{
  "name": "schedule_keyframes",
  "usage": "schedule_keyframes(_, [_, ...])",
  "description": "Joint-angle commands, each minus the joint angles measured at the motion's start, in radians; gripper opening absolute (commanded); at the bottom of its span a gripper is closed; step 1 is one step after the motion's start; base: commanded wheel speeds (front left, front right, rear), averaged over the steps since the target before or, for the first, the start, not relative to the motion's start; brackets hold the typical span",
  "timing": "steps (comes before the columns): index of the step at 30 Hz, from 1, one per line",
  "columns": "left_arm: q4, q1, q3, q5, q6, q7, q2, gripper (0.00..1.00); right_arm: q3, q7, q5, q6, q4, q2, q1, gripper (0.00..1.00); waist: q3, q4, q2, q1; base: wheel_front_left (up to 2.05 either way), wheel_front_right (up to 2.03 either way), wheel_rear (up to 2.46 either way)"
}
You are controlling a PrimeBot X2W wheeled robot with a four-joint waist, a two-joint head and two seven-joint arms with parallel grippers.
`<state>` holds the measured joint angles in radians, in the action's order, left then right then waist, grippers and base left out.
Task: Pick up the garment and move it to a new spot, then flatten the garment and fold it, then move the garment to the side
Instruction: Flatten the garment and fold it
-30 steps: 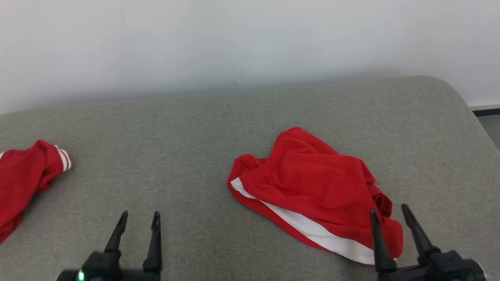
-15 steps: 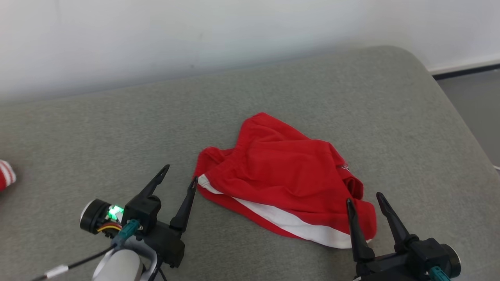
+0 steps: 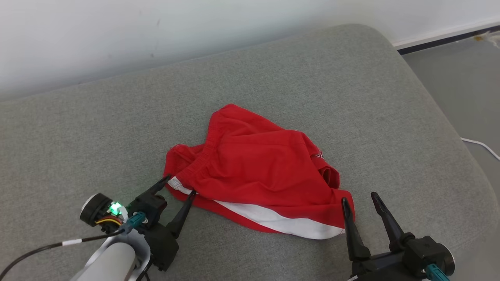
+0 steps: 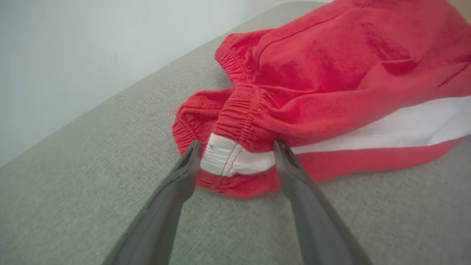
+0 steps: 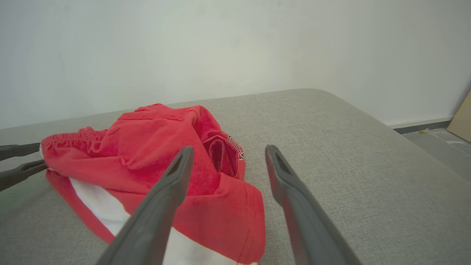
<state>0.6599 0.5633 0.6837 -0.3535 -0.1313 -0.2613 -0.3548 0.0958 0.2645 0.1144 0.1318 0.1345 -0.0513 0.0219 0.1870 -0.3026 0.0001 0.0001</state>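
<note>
A crumpled pair of red shorts (image 3: 258,168) with a white side stripe lies on the grey cushion (image 3: 273,78). My left gripper (image 3: 179,185) is open, and its fingertips straddle the white end of the waistband (image 4: 224,158) at the garment's left corner. In the left wrist view the red shorts (image 4: 331,73) rise up and to the right from my left gripper (image 4: 237,147). My right gripper (image 3: 358,199) stands open at the garment's lower right corner, one finger over the hem. In the right wrist view my right gripper (image 5: 228,152) frames the red shorts' (image 5: 147,147) folded leg opening.
The cushion's rounded right edge (image 3: 449,125) drops to a grey floor (image 3: 461,62) where a white cable (image 3: 482,145) lies. A pale wall (image 3: 156,23) runs behind the cushion. Bare cushion lies to the left and behind the shorts.
The head camera has swung right, so the second red garment at the left has left the frame. My left gripper has reached forward until its tips straddle the shorts' waistband corner.
</note>
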Motion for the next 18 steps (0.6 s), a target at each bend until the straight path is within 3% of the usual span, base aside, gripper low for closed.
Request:
schedule_keyframes(1, [0.007, 0.021, 0.021, -0.011, 0.002, -0.003, -0.007, 1.00, 0.001, 0.003, 0.004, -0.002, 0.001, 0.002, 0.009, 1.00, 0.001, -0.004, -0.0001, -0.0001, 0.00, 0.00, 0.00])
schedule_keyframes(4, [0.030, 0.040, 0.067, -0.041, 0.002, -0.003, -0.014, 1.00, 0.002, 0.003, -0.001, -0.002, 0.005, 0.002, 0.008, 1.00, -0.004, -0.005, -0.0001, -0.0001, 0.00, 0.00, 0.00])
schedule_keyframes(5, [0.047, 0.043, 0.087, -0.057, 0.002, -0.003, -0.015, 0.72, 0.003, 0.003, -0.003, -0.002, 0.007, 0.002, 0.008, 1.00, -0.007, -0.006, -0.0001, -0.0001, 0.00, 0.00, 0.00])
schedule_keyframes(6, [0.054, 0.052, 0.102, -0.066, 0.002, -0.003, -0.013, 0.33, 0.004, 0.003, -0.005, -0.002, 0.009, 0.002, 0.008, 1.00, -0.009, -0.006, -0.0001, -0.0001, 0.00, 0.00, 0.00])
schedule_keyframes(7, [0.059, 0.060, 0.113, -0.083, 0.002, -0.003, -0.011, 0.00, 0.004, 0.003, -0.007, -0.002, 0.010, 0.002, 0.008, 1.00, -0.013, -0.005, -0.0001, -0.0001, 0.00, 0.00, 0.00])
schedule_keyframes(12, [0.043, 0.045, 0.127, -0.142, 0.002, -0.003, -0.016, 0.00, -0.006, 0.003, -0.012, -0.002, 0.006, 0.002, -0.019, 1.00, -0.037, 0.021, -0.0001, -0.0001, 0.00, 0.00, 0.00])
schedule_keyframes(18, [-0.057, -0.046, 0.027, -0.131, 0.006, -0.003, -0.019, 0.00, -0.016, 0.003, -0.016, -0.002, 0.009, 0.002, -0.048, 1.00, -0.071, 0.111, -0.0001, -0.0001, 0.00, 0.00, 0.00])
